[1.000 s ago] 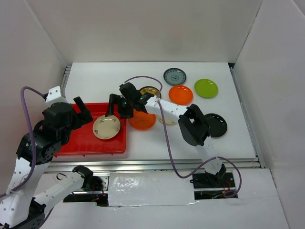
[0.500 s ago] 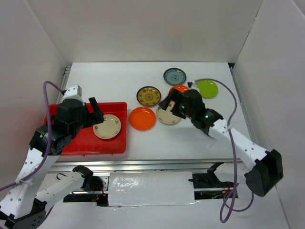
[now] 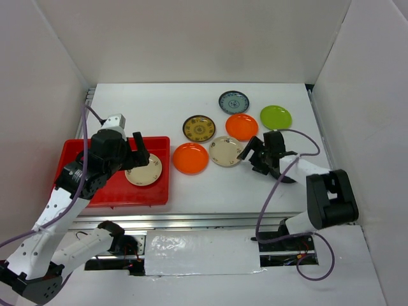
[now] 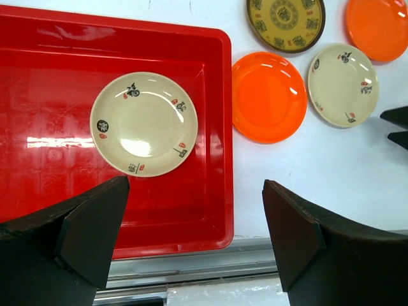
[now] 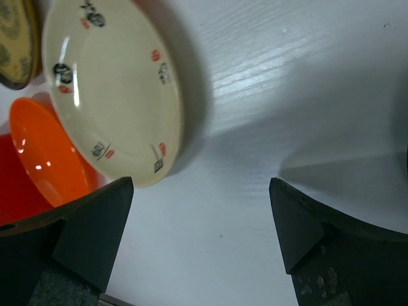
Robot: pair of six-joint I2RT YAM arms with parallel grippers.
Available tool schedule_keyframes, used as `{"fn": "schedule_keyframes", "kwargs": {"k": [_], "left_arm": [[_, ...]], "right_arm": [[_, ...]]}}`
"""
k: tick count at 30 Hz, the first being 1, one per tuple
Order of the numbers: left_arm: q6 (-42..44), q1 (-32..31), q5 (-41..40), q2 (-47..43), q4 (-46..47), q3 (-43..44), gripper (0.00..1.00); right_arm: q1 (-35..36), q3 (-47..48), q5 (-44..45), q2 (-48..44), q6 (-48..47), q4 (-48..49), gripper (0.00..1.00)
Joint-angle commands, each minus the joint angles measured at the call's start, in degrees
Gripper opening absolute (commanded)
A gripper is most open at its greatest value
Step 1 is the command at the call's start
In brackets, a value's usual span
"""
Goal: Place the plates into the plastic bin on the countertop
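The red plastic bin [image 3: 127, 194] lies on the left side of the white countertop [image 3: 146, 105]. Its long axis runs left to right, parallel with the metal rail [image 3: 210, 220] along the front edge, and its open side faces up.

Seven plates show, all lying flat and face up:
- One is inside the bin. This cream floral plate [image 3: 143, 170] sits in the bin's right half, near its right wall.
- Six lie on the countertop outside the bin:
  - The near orange plate [image 3: 190, 158] is just right of the bin.
  - The second cream floral plate [image 3: 224, 151] is just beside that one.
  - The brown-yellow patterned plate [image 3: 199, 128] lies behind those two.
  - The far orange plate [image 3: 241, 126] is to its right.
  - The blue-grey patterned plate [image 3: 233, 102] is farthest back.
  - The lime green plate [image 3: 275, 117] is farthest right.

By kind that makes two cream floral, two orange, and one each of brown-yellow, blue-grey and lime green.

The left gripper [image 4: 194, 191] hangs above the bin, close to the plate inside it. Its fingers are spread wide with nothing between them.

The right gripper [image 5: 199, 191] is low over the countertop, just right of the second cream floral plate, with its fingers pointing left toward that plate. They are also spread wide and hold nothing. The plate's rim lies ahead of the gap, apart from both fingers
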Motion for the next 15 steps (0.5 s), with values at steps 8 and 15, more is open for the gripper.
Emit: {"fn": "schedule_keyframes", "kwargs": {"k": [8,15], "left_arm": [[2.85,-0.23,-0.60,-1.50,0.48,-0.57,0.99],[3.11,-0.23,-2.01,-1.42,0.13,-0.65,0.99]], "right_arm": [[-0.52,8.71,-4.94,17.28,0.56,5.80,0.81],[-0.52,6.70,-2.31,16.77,4.07,6.76,0.24]]}}
